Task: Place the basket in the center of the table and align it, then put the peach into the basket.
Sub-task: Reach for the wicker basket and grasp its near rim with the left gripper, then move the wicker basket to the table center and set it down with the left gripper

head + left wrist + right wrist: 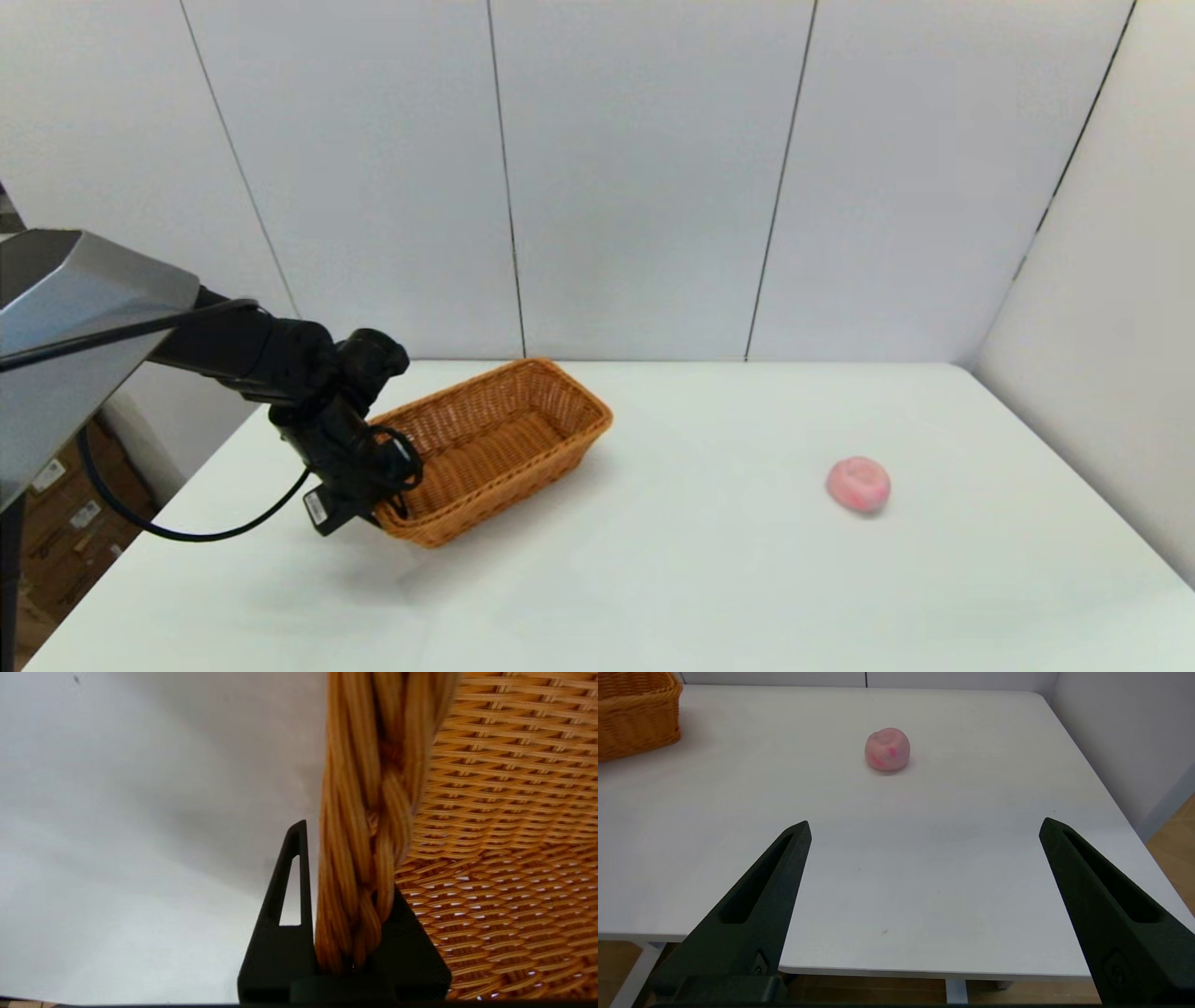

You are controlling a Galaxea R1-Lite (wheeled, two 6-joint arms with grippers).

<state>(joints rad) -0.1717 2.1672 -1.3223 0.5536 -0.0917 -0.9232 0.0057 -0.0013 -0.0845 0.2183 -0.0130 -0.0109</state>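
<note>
Two grippers: left gripper (348, 914) clamped on the braided rim of the basket (495, 443), at its near-left end, left-of-centre on the table (709, 579). Right gripper (924, 828) spread wide, parked off the near edge. Peach (858, 484) alone on the right, well apart from basket.

No text, brand or number can be read anywhere. A small white label (316, 507) sits on the left wrist housing beside the basket (495, 448), but its print is too small to make out. Pale stickers on the cardboard boxes (65, 523) beyond the desk's left edge are equally illegible. A tiny embossed mark on each right claw finger (759, 963) shows no legible characters.
</note>
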